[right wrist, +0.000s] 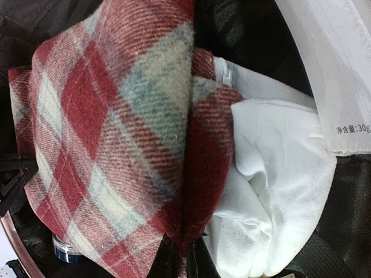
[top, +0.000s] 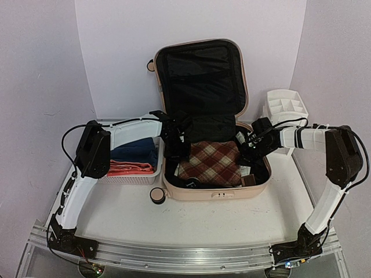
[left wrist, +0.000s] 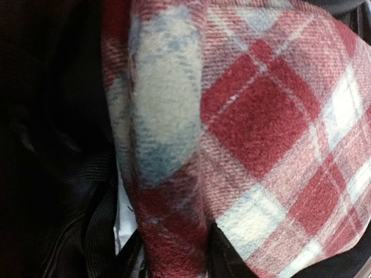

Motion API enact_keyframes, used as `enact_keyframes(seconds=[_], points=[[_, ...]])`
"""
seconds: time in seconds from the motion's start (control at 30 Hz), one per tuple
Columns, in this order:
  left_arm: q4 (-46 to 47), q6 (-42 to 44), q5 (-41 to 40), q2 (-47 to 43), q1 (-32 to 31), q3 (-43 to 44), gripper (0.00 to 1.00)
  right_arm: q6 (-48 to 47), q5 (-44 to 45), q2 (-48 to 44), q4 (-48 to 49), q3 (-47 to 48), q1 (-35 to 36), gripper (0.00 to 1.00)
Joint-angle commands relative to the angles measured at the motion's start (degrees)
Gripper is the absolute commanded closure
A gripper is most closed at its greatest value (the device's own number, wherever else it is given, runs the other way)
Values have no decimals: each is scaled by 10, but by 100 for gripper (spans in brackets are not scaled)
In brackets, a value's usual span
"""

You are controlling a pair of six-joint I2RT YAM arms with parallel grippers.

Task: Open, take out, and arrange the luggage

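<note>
1. The luggage (top: 200, 192) lies open at the middle of the table (top: 220, 226). Its peach-pink hard shell has rounded corners. The lid stands upright at the back and shows black fabric lining. A black-and-beige caster wheel (top: 156, 197) sticks out at the near left corner.
2. A plaid cloth (top: 211, 162) lies in the base. It is a soft, fuzzy woven fleece in red, cream and grey-blue squares.
3. The left gripper (left wrist: 177, 260) reaches into the left side of the base. Its jaws stand part way apart, and a thick, rounded fold of the plaid cloth fills the gap and touches both dark fingers (left wrist: 223, 258).
4. The right gripper (right wrist: 181, 263) reaches in from the right. Its jaws are pinched nearly together on a thin folded edge of the same cloth.
5. Beside that edge lie a smooth white fabric (right wrist: 272, 191) in soft creases and a flat white packet (right wrist: 330, 75) with small print.
6. A white mesh basket (top: 136, 178) sits just left of the luggage. It holds a folded blue towel (top: 136, 152) and a coral one (top: 130, 168).
7. A white plastic organizer (top: 284, 107) with open compartments stands at the right rear.
</note>
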Motion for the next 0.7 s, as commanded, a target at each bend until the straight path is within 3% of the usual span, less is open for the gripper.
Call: enact_keyframes(seconds=[0.0, 0.17, 0.37, 0.67], points=[[-19, -8, 26, 44, 4, 4, 75, 1, -7, -13, -15, 9, -3, 100], [-16, 7, 33, 36, 2, 17, 99, 2, -10, -15, -15, 12, -4, 100], [-17, 29, -13, -30, 2, 23, 100, 2, -38, -38, -15, 29, -4, 100], [-14, 30, -3, -119, -6, 47, 100, -13, -85, -116, -11, 62, -3, 100]])
